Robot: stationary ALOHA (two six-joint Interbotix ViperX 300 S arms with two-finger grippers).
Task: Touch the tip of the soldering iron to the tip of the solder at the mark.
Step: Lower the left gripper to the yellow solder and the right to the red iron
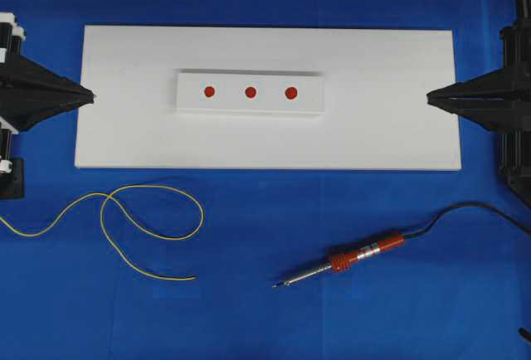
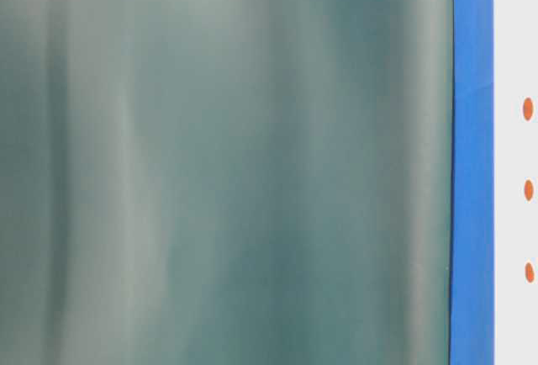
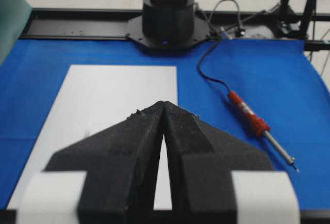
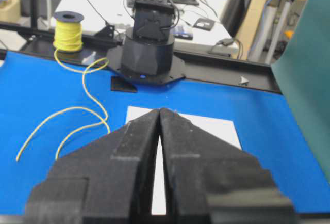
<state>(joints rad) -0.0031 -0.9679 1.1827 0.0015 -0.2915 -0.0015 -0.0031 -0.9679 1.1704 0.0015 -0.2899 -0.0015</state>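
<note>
Left gripper (image 1: 91, 95): jaws closed together, empty, at the left edge of the white board (image 1: 124, 140); right gripper (image 1: 430, 97): likewise closed and empty, at the board's right edge. Raised white block (image 1: 249, 107) at board centre, bearing three red marks (image 1: 250, 92) in a row. Solder (image 1: 149, 231): thin yellow wire, looped on the blue cloth (image 1: 332, 202) below the board's left half (free end pointing right). Soldering iron (image 1: 344, 260): lying on the cloth below the board's right half, tip toward the solder, well apart from it; black cord (image 1: 465, 208) trailing right.
</note>
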